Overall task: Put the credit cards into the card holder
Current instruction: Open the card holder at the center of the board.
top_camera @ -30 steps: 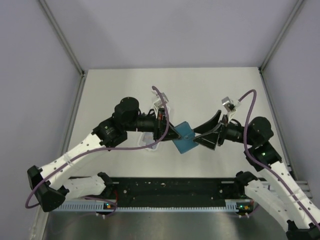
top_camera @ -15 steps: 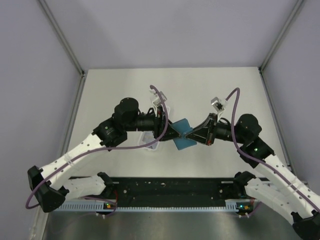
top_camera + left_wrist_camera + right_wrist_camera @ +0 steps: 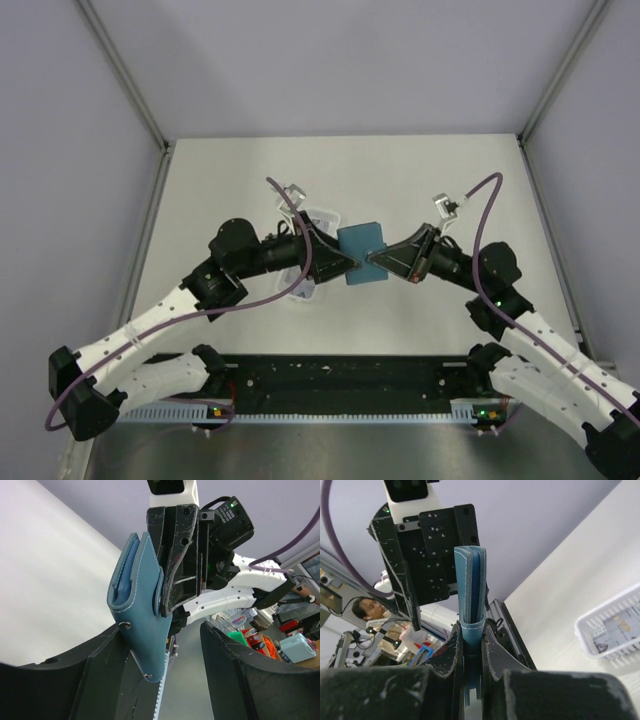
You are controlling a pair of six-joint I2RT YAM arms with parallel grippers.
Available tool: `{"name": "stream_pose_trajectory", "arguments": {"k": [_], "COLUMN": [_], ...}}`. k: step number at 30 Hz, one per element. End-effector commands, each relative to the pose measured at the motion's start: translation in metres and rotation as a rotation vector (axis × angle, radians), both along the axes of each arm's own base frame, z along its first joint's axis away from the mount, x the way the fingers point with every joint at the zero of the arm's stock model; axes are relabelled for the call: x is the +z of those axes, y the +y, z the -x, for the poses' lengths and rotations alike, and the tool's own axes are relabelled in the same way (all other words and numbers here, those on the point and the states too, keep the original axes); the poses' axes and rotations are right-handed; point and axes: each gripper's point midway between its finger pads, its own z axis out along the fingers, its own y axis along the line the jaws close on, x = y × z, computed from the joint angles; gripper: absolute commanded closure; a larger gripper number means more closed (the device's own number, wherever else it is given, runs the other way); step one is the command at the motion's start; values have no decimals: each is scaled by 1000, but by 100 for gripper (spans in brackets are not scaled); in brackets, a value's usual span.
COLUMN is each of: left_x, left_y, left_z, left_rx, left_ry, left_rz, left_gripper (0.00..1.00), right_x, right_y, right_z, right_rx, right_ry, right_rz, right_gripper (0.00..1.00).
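The right claw [image 3: 470, 645] is clenched on the near edge of the teal wallet [image 3: 470, 585], held above the table and stretching straight toward the left claw [image 3: 167, 645]. That one stands spread, gripping nothing. Beyond, the cards [image 3: 615, 630] lie in the white tray [image 3: 583, 631].

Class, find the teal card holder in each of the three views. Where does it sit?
Top external: card holder at the centre of the picture.
Left wrist: card holder left of centre, near-upright.
Right wrist: card holder at centre, seen edge-on.
Shared landmark: the right pincer, shut on it in every view.
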Motion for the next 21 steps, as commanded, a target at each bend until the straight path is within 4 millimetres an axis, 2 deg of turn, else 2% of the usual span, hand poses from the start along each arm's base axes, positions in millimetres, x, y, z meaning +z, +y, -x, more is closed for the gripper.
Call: {"name": "stream_pose_trajectory", "arguments": {"k": [1,4,7,9,12,13,14,15,16,21], "left_x": [32,32,35,34,36,37,36,34,36,33], "left_y": [0,0,2,3,2,3,3,4,7,21], "left_z": [10,10,11,11,12,13,13,13,13,6], "left_rx": [-37,-40,-37,-34,-37,-43,-40,-37,-27,71], "left_ry": [-46,-48,-57,-59,-60,-62,-69,-77,-91,-152], "left_rz": [110,110,116,116,117,116,112,106,107,61], "left_gripper": [37,47,61,71,93,96,97,98,98,100], "right_x": [43,46,46,46,45,44,43,42,39,25], "right_y": [-2,-1,-2,-2,-2,-1,-1,-1,-1,-17], "right_z": [7,10,10,10,9,8,8,7,6,-5], "right_rx": [21,38,37,29,26,23,23,15,5,-135], "right_ry": [-84,-87,-90,-90,-85,-83,-82,-86,-85,-90], "right_rz": [-157,-171,-168,-166,-155,-149,-137,-118,-85,75], "right_gripper": [100,100,100,100,100,100,91,78,72,47]}}
